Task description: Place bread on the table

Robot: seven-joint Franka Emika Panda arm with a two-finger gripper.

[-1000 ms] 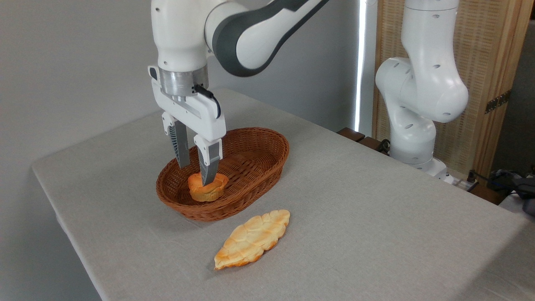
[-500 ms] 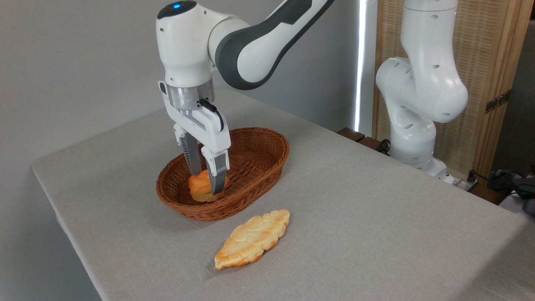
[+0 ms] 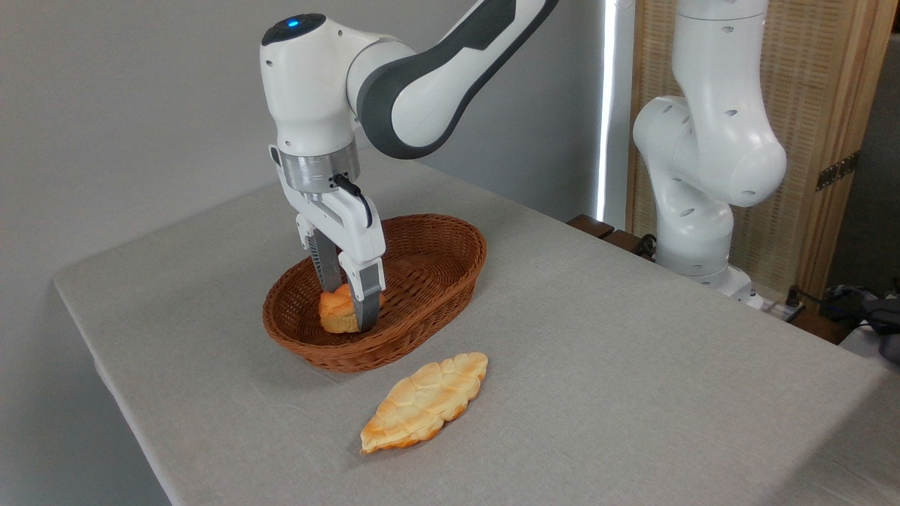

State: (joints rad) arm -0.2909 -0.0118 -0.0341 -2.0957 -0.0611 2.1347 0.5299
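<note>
Probably a robotics lab: robot arm (image 3: 450, 63) at cloth-covered table (image 3: 633, 365), bare grey wall.

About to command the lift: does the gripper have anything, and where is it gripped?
The gripper is open around the small round golden-orange bun, fingers not yet pinching its sides, inside the brown wicker basket.

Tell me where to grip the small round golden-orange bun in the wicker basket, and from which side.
Grip the small round golden-orange bun across its squat sides, coming straight down from above: the brown oval wicker basket walls block any sideways approach. The gripper already straddles it this way, one finger on each side.
</note>
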